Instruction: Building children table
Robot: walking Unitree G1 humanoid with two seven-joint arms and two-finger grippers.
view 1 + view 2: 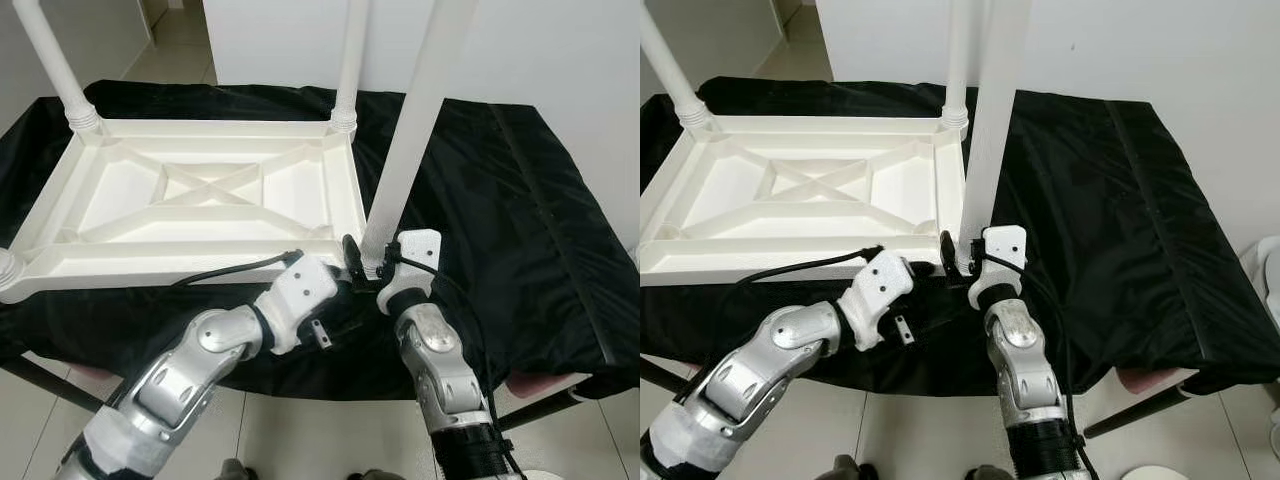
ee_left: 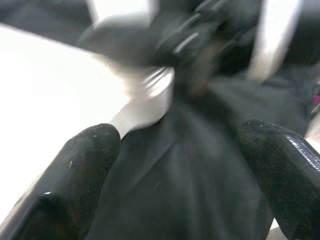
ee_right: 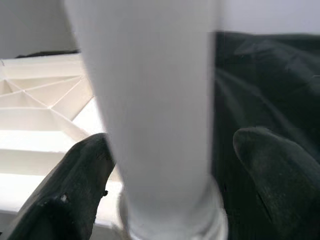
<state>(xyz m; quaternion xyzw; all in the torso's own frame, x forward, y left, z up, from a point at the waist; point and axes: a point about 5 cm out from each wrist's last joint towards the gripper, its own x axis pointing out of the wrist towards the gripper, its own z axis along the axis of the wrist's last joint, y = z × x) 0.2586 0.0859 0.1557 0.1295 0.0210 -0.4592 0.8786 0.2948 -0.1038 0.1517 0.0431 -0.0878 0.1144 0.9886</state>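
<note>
A white plastic children's table (image 1: 200, 195) lies upside down on a black cloth (image 1: 500, 220). Two white legs (image 1: 350, 60) stand at its far corners. A third white leg (image 1: 410, 130) stands, slightly tilted, at the near right corner. My right gripper (image 1: 368, 262) is open around the base of this leg. In the right wrist view one finger (image 3: 80, 190) lies against the leg (image 3: 155, 100), while the other finger (image 3: 275, 170) stands apart from it. My left gripper (image 1: 342, 285) is open just left of that corner, its fingers (image 2: 75, 175) spread over the cloth with nothing between them.
The near left corner socket (image 1: 8, 268) of the table carries a leg. The cloth-covered surface ends just in front of my arms, with tiled floor (image 1: 300, 430) below. A white wall (image 1: 560, 50) stands behind, and bare black cloth stretches to the right.
</note>
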